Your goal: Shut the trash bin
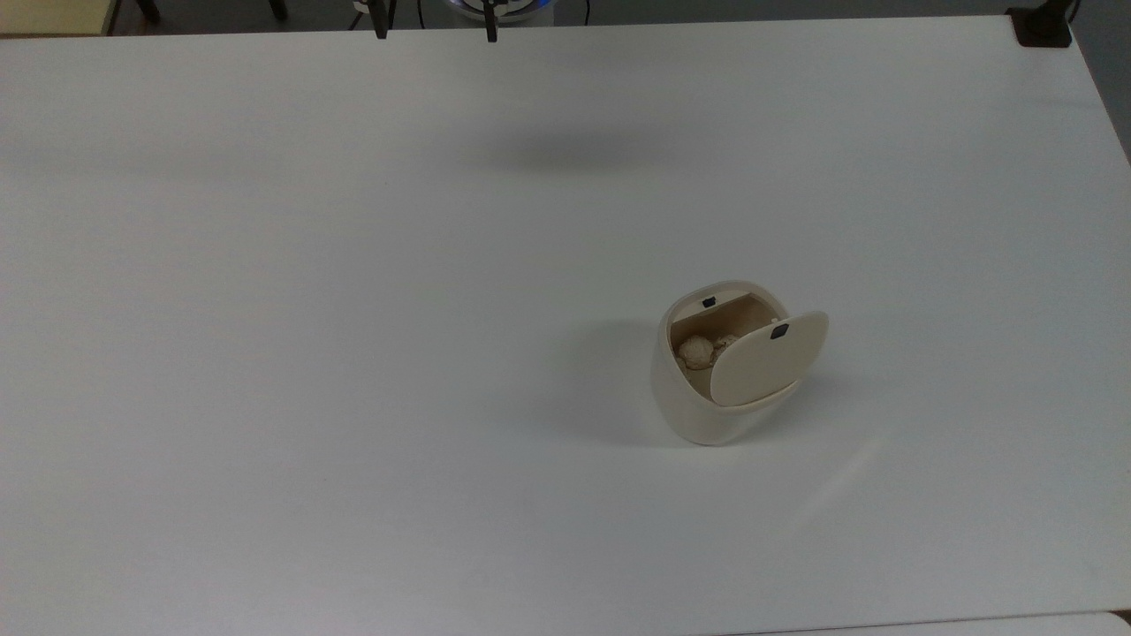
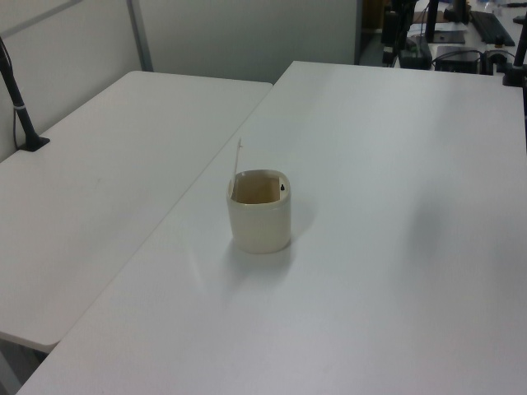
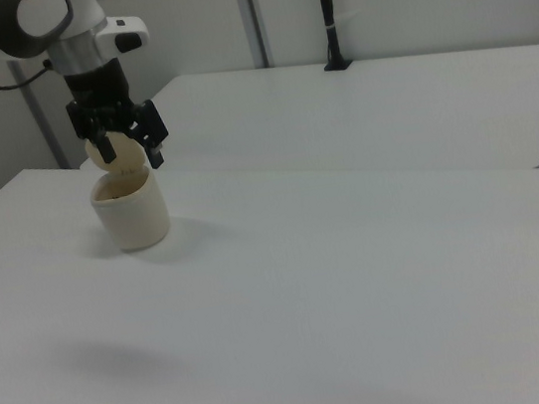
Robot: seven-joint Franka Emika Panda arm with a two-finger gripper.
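Note:
The trash bin (image 1: 698,415) is a cream-white tapered tub on the white table (image 1: 353,353), right of centre in the top view. Its hinged lid (image 1: 767,358) stands open, tilted up on the top view's right, with a small dark square near its edge. Crumpled paper balls (image 1: 698,352) lie inside. The left view shows the trash bin (image 2: 260,222) with its lid (image 2: 238,164) edge-on. My gripper (image 1: 435,26) is open at the top view's top edge, far from the bin. In the right view my gripper (image 3: 125,150) hangs empty in front of the bin (image 3: 133,216).
A second white table (image 2: 107,164) adjoins this one and also appears behind it in the right view (image 3: 368,118). A black clamped post (image 2: 20,107) stands on it. Another black clamp (image 1: 1043,26) sits at the top view's top right corner.

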